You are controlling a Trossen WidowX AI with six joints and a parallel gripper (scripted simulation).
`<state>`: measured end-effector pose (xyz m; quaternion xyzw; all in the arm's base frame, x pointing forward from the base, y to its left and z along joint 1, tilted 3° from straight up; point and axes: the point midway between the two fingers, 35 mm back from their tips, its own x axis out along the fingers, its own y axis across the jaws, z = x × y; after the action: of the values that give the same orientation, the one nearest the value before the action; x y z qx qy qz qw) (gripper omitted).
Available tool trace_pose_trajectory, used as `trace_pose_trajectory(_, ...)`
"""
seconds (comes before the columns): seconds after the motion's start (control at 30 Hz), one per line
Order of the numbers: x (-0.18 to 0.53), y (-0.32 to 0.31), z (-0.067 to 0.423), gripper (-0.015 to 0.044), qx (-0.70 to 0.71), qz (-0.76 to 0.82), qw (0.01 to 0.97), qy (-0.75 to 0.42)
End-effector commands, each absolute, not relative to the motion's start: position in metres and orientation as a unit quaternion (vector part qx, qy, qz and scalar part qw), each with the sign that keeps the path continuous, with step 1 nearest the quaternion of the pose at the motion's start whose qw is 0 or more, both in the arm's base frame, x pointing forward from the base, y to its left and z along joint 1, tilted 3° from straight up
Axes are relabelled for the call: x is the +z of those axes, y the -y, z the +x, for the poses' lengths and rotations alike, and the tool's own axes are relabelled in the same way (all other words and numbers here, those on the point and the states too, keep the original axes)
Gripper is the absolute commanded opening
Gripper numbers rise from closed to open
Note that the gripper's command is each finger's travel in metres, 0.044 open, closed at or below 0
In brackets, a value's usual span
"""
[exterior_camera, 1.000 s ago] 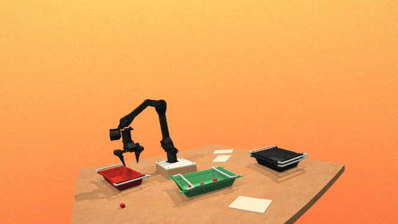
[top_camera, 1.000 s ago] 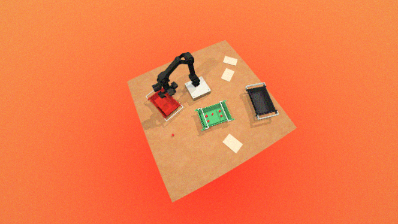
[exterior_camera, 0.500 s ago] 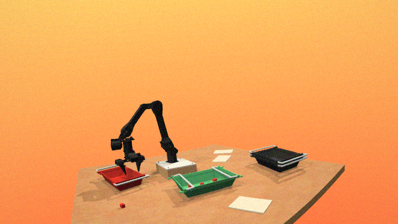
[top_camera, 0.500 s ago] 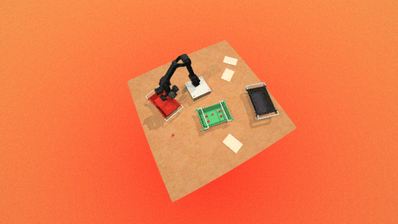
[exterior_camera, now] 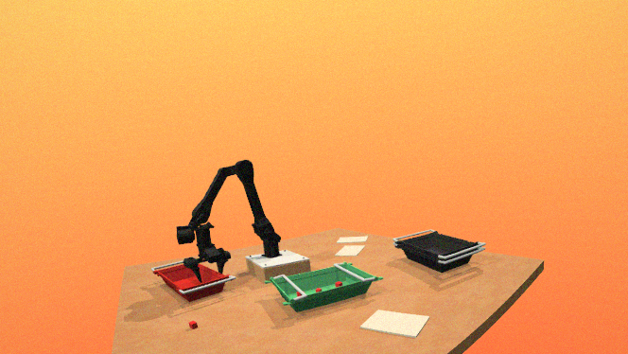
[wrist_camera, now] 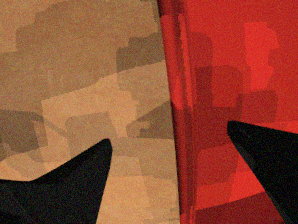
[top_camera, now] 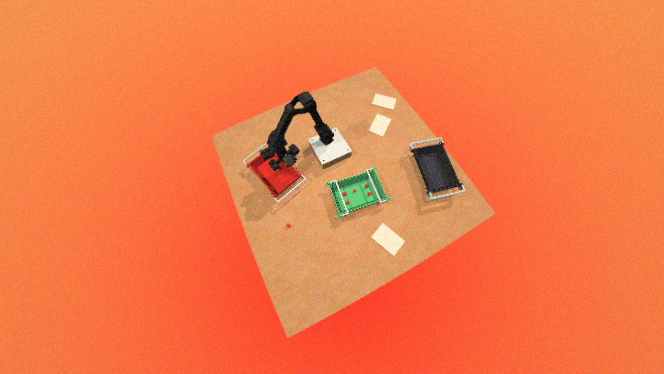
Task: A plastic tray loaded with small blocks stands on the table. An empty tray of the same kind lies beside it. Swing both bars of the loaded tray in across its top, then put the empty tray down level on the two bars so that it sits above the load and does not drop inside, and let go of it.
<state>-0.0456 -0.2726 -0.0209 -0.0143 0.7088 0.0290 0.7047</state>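
Note:
The loaded green tray [top_camera: 345, 210] [exterior_camera: 326, 299] stands in front of the arm's base and holds several small red blocks [top_camera: 354, 190] [exterior_camera: 339, 284]. Its two white bars [top_camera: 336, 191] [exterior_camera: 289, 284] lie across its top, one near each end. The empty red tray [top_camera: 282, 184] [exterior_camera: 180, 278] [wrist_camera: 226, 63] lies to the left, with its own bars out over its ends. My gripper [top_camera: 281, 162] [exterior_camera: 208, 271] [wrist_camera: 170, 136] is open, low over the red tray. Its fingers straddle one long wall, one finger inside the tray and one outside, with nothing held.
A black tray [top_camera: 435, 167] [exterior_camera: 440, 246] stands at the right edge. One loose red block [top_camera: 288, 225] [exterior_camera: 192, 325] lies on the table in front of the red tray. Three cream cards [top_camera: 387, 239] [top_camera: 380, 124] [top_camera: 384, 101] lie flat. The arm's white base [top_camera: 336, 152] [exterior_camera: 284, 265] is behind the green tray.

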Motion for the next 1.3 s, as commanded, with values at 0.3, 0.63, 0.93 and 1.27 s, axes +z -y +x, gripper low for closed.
trace_pose_trajectory(0.3, -0.0227, 0.2712, -0.0457, 0.0279, 0.033, -0.015, 0.704, -0.709)
trace_pose_trajectory(0.63, -0.0227, 0.2712, -0.0457, 0.0180, 0.033, -0.015, 0.704, -0.709)
trace_pose_trajectory(0.93, -0.0227, 0.2712, -0.0457, 0.0120, 0.033, -0.015, 0.704, -0.709)
trace_pose_trajectory(1.27, -0.0227, 0.2712, -0.0457, 0.0053, 0.033, -0.015, 0.704, -0.709)
